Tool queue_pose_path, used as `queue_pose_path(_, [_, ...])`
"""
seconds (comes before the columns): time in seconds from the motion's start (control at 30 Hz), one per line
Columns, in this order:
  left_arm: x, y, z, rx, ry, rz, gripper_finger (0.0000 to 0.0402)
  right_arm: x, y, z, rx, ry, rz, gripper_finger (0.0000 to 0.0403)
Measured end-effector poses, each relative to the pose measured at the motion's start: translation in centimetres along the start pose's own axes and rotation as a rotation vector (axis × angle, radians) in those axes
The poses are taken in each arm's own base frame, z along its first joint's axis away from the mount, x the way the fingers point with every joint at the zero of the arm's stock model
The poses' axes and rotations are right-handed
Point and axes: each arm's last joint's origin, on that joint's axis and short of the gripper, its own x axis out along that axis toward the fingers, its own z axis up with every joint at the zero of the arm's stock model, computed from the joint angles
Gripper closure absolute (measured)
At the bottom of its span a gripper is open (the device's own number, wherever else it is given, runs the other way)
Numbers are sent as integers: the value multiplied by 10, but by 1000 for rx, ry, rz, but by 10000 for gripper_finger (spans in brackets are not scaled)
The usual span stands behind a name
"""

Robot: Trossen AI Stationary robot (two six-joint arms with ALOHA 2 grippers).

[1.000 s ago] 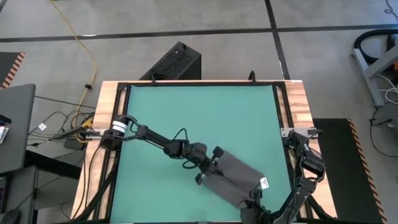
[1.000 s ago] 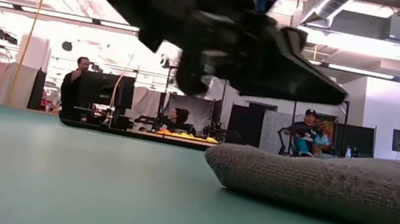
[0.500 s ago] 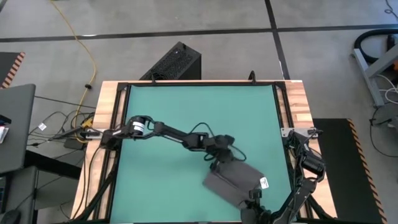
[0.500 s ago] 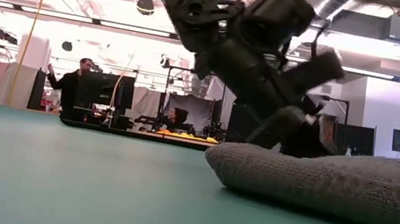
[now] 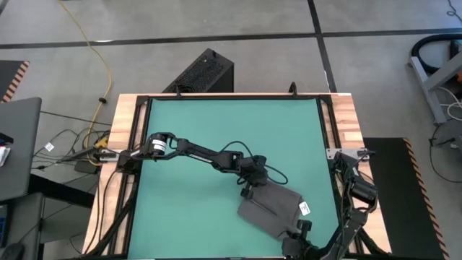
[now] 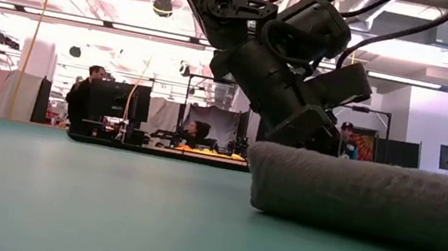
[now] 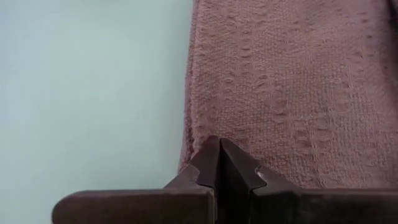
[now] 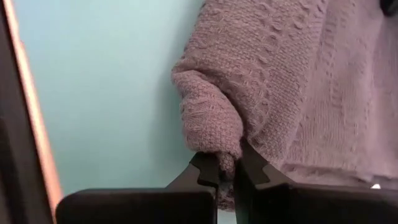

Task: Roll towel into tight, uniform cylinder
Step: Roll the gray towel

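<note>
Fingers of both my arms are closed at the towel [image 5: 273,208], left pair empty, right pair pinching cloth.

Left fingers [image 5: 250,191] are pressed together with nothing between them, tips down at the towel's far-left edge, the arm stretched across the green mat [image 5: 216,130]. Lying folded on the mat's near-right part, the towel shows its white tag [image 5: 304,209] on the right. Right fingers [image 8: 226,169] clamp a bunched fold at its near edge, close to the worktop [image 5: 346,115] front.
</note>
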Motion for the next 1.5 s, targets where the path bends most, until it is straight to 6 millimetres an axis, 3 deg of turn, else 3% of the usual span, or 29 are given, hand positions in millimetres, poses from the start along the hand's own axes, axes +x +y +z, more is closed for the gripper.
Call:
queue_pose_path(0.23, [2,-10,2,-22,-6,-23,401,-18,-5,5,102,-34,55,375])
queue_pose_path(0.43, [-5,-15,10,-14,-13,8,401,-23,-11,12,-24,-47,51,375])
queue_pose_path(0.67, [-54,-23,45,62,-110,-43,402,-19,-13,17,-85,-9,56,375])
queue_pose_path(0.83, [-73,-36,49,76,-164,-96,402,-20,-14,15,-169,-4,47,375])
queue_pose_path(0.97, [-62,-59,33,82,-247,-170,402,-22,-15,10,-202,0,29,375])
queue_pose_path(1.07, [-54,-77,19,167,-281,-126,401,-24,-14,7,-198,-2,30,375])
queue_pose_path(1.2, [-52,-93,20,233,-367,-72,402,-24,-14,6,-181,-2,32,375])
queue_pose_path(1.37, [-49,-97,18,238,-356,-71,402,-24,-14,7,-186,-2,31,375])
queue_pose_path(1.5, [-40,-88,9,223,-316,-49,402,-24,-14,7,-186,-3,34,375])
